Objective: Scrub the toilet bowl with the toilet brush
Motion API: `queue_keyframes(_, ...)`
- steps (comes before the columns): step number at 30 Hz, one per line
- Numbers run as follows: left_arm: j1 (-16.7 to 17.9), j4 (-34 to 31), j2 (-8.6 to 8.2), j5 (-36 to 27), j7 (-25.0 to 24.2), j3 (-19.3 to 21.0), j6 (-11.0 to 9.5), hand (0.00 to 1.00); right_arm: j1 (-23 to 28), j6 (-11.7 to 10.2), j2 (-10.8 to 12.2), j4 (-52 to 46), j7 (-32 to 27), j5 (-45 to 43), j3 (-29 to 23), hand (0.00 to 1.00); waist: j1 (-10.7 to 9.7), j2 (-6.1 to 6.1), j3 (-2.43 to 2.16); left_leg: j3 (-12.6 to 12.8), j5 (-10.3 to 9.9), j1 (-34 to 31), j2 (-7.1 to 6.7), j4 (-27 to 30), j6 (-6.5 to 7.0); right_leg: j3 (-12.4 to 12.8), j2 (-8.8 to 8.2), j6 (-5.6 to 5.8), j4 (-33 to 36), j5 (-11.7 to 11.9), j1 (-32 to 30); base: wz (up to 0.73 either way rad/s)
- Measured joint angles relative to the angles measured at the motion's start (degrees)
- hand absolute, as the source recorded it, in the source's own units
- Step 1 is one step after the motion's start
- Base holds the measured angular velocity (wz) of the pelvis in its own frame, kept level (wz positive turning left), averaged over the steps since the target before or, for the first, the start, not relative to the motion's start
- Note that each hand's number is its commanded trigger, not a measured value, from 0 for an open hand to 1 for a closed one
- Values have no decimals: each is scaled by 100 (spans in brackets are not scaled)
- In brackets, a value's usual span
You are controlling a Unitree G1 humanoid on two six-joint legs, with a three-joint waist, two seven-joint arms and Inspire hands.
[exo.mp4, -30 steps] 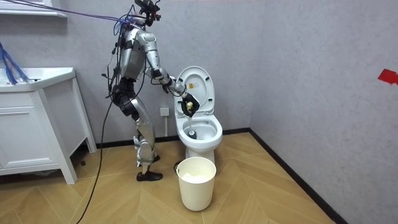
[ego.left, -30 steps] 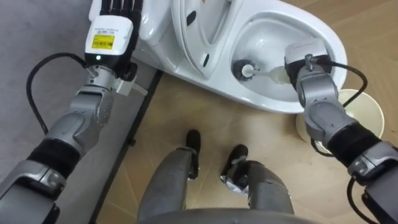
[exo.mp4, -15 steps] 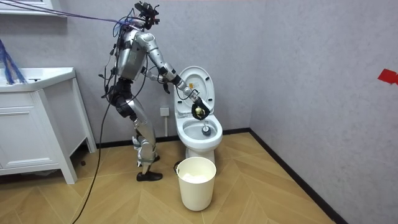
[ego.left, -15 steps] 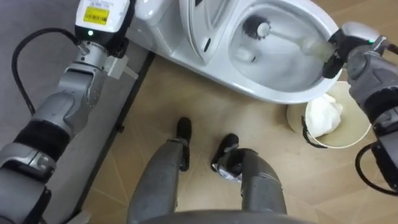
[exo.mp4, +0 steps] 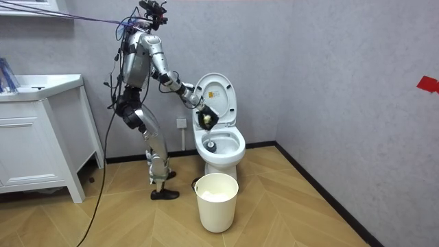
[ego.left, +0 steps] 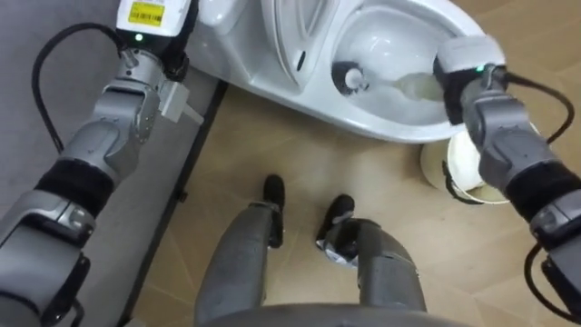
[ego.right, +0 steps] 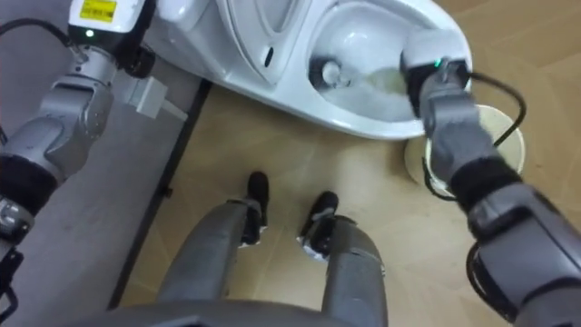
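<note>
The white toilet (ego.left: 390, 129) lies across the top of the eye views with its lid (ego.left: 300, 36) raised. My right hand (ego.left: 463, 71) is over the bowl's right rim, shut on the pale handle of the toilet brush. The brush head (ego.left: 349, 79) sits inside the bowl near its left side, towards the hinge. My left hand (ego.left: 150, 18) rests at the toilet's left end by the tank, its fingers cut off by the picture's top edge. In the room view I stand beside the toilet (exo.mp4: 219, 145), bent slightly, with my right hand (exo.mp4: 204, 118) over the bowl.
A white bin (ego.left: 458, 163) with white paper in it stands on the wood floor just right of the toilet, partly under my right forearm. A grey wall runs along my left. A white cabinet (exo.mp4: 38, 140) stands at the room view's left.
The brush head swept from the bowl's near left side up to its far part and back again. My right arm rose and dropped with it. The head camera shifted.
</note>
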Motion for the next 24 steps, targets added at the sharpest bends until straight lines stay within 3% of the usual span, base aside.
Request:
queue_keyframes(2,213,-102,-5,-93,-41,106,26,0,148,233,-8,-601,445,-279,1,100,-4,12,-45,60,-1,103,6,-87,-33,87,11,-46,15,-21,23,-11)
queue_keyframes(6,757,-425,-17,-100,-83,235,120,0,495,370,-8,-1354,1211,-937,1,100,-8,-41,-182,68,-13,276,43,-128,-112,124,54,-155,25,-98,130,-1)
queue_keyframes(11,1041,-437,-17,-213,-232,294,165,0,786,408,4,-1750,1737,-1150,-1,100,-15,-91,-209,57,-102,657,87,-187,-199,174,122,-169,-59,-203,486,-7)
queue_keyframes(13,1106,-298,-12,-337,-348,249,124,0,895,404,-19,-1854,1909,-1144,-2,100,-21,-205,-241,52,-98,919,61,-307,-209,187,113,-158,-90,-262,695,0)
queue_keyframes(15,1165,-189,-11,-359,-371,251,74,0,1020,372,-11,-1999,2047,-1143,-3,100,-24,-309,-241,46,-95,1134,63,-361,-215,185,139,-146,-209,-280,934,-4)
queue_keyframes(19,1329,11,-42,-513,-442,231,-73,0,1233,77,-27,-2087,2240,-1143,-26,100,-58,-494,-244,35,-102,1699,36,-505,-215,176,175,-74,-490,-323,1574,2)
queue_keyframes(21,1471,-7,-54,-631,-444,238,-154,0,1485,41,-64,-2199,2253,-1144,-149,100,-56,-522,-246,40,-167,1915,29,-542,-202,173,186,-29,-571,-351,1814,3)
queue_keyframes(24,1811,-74,-63,-697,-448,298,-243,0,1965,-114,-97,-2232,2203,-1151,-462,100,-4,-579,-291,54,-272,2349,-18,-740,-221,274,174,60,-616,-427,2126,-9)
